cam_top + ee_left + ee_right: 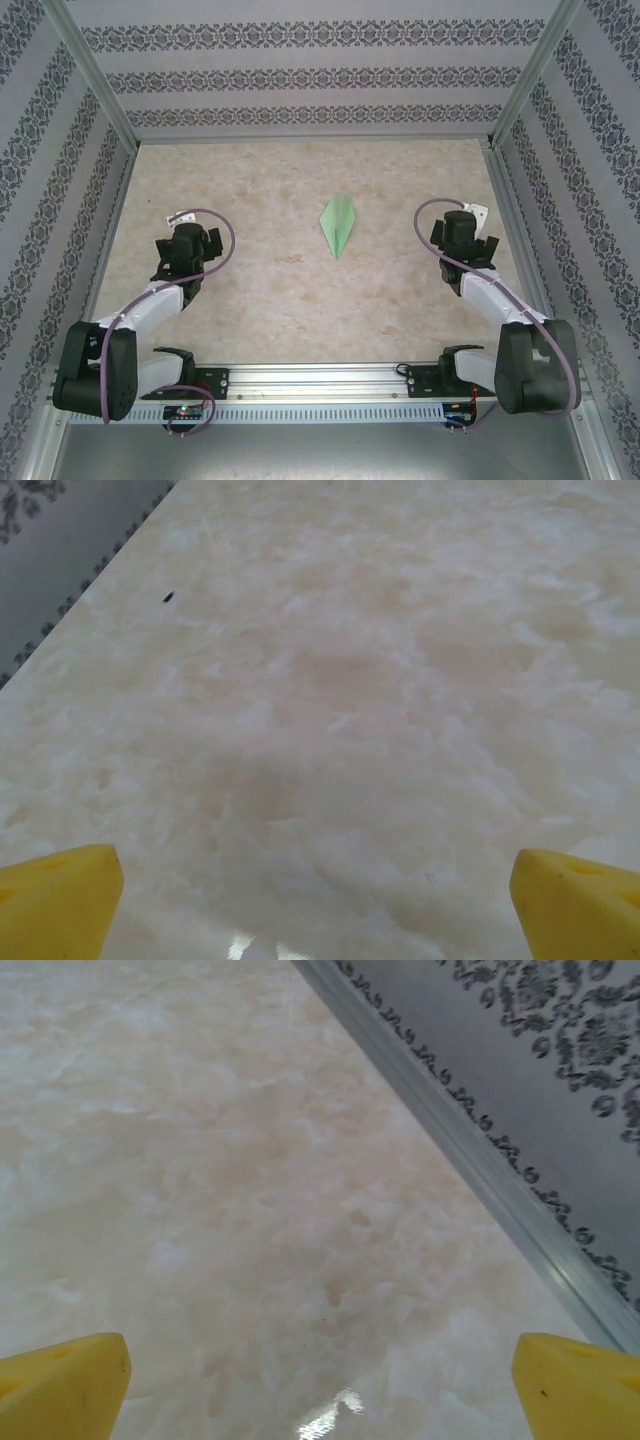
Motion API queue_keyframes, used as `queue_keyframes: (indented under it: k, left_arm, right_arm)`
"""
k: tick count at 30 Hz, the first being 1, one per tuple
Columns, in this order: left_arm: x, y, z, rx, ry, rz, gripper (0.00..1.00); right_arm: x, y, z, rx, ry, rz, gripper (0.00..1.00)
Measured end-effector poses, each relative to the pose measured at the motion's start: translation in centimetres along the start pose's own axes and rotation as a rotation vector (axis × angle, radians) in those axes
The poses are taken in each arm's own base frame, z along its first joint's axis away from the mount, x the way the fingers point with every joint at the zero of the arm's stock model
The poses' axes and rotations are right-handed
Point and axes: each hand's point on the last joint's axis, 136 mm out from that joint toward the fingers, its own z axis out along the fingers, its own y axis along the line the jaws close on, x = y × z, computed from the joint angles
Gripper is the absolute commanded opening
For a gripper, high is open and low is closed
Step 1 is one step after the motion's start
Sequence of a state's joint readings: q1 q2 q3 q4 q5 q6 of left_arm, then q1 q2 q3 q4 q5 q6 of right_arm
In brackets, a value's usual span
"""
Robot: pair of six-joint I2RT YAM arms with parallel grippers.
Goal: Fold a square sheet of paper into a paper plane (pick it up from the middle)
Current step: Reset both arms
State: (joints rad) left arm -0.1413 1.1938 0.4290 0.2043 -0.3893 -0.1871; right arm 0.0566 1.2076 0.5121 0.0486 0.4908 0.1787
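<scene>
A slim pale green paper plane [338, 225] lies flat in the middle of the marbled table [270, 290], its sharp tip toward the near edge. My left gripper [192, 232] hovers well to its left, open, with nothing between its yellow fingertips [55, 905]. Well to the plane's right, my right gripper [462, 229] is open too and holds nothing; its yellow fingertips [580, 1385] frame bare table. No square sheet of paper is in view.
Patterned walls with metal posts enclose the table on three sides; the right wall's metal rail [470, 1150] runs close by the right gripper. A small dark speck [168, 597] lies near the left wall. An aluminium rail [320, 385] carries both arm bases.
</scene>
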Motion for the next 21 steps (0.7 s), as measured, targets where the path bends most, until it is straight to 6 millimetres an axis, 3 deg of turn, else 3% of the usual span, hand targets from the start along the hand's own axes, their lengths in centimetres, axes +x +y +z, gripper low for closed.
queue_keyframes:
  k: [4, 9, 15, 21]
  left_arm:
    - [-1.1, -1.3, 0.8, 0.095, -0.080, 0.023, 1.00]
    - [-1.1, -2.4, 2.1, 0.178, -0.108, 0.046, 1.00]
    - [-1.6, -3.3, 2.9, 0.249, -0.149, 0.059, 1.00]
    - [-0.1, -3.9, 4.4, 0.283, -0.103, 0.076, 1.00]
  right_arm:
    - [0.1, 1.8, 0.8, -0.088, -0.055, -0.014, 0.98]
    - [-1.6, 3.6, 1.2, -0.173, -0.137, -0.025, 0.98]
    - [-3.3, 4.1, 1.4, -0.220, -0.205, -0.014, 0.98]
    - [-4.1, 4.4, 1.1, -0.250, -0.240, -0.003, 0.98]
